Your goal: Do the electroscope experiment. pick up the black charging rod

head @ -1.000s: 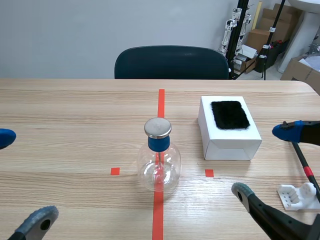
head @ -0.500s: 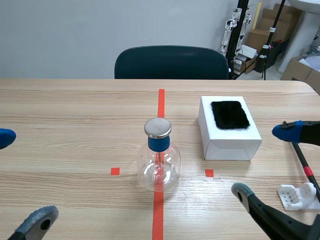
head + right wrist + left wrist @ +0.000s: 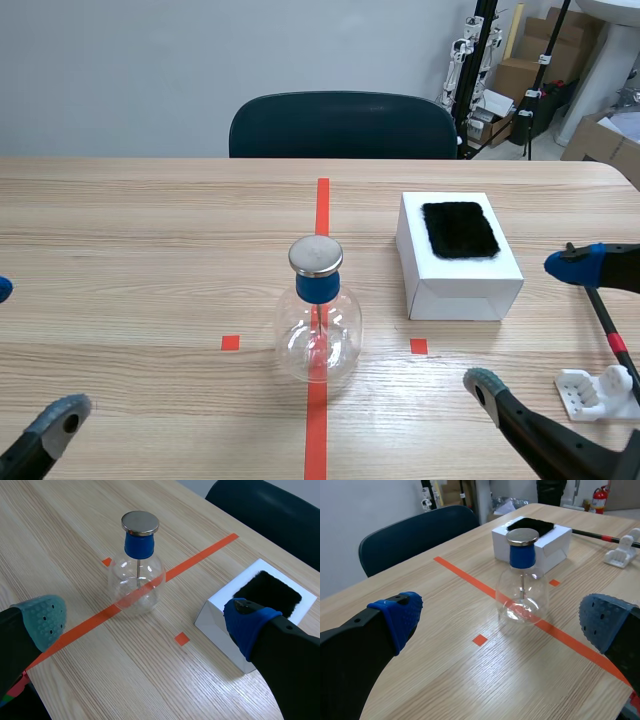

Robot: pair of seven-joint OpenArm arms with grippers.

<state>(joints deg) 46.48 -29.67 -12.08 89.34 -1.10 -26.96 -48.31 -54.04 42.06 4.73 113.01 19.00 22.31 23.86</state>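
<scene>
At about 4 o'clock from the electroscope flask (image 3: pixel 318 330), the black charging rod (image 3: pixel 603 312) is laid sloping on a white stand (image 3: pixel 596 392) — probably so that it is kept off the table for a free pinch. The right gripper (image 3: pixel 530 322) is held spread beside it, nothing gripped. The left gripper (image 3: pixel 501 622) is likewise spread, at 8 o'clock. A fur-topped white box (image 3: pixel 458 255) is set at 2 o'clock — handy for rubbing.
</scene>
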